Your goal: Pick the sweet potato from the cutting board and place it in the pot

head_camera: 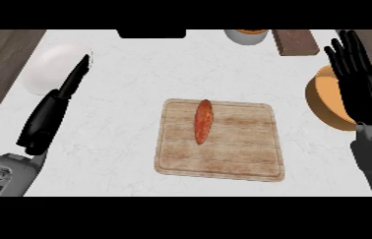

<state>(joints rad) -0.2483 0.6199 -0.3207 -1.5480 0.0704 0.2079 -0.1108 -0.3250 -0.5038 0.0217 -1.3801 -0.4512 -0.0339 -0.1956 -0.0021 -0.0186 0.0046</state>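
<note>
"Sweet potato, where is it?"

"On the cutting board, mid-counter. It lies lengthwise, one end toward the robot and one away, on the board's farther half and a little left of the middle. Nothing touches it."

"And the left hand?"

"At the view's left, well apart from the board. Its fingers are straight and held together, pointing away, and it holds nothing. The fingertips overlap the edge of a white plate; whether they touch it, I cannot tell."

"The right hand?"

"It rests at the right edge with straight, spread fingers pointing up, holding nothing. It covers part of the pot, which stands right of the board and apart from it."

"Farther back?"

"A grey bowl with something orange inside, a brown block just right of it, and a black object cut off at the top."
</note>
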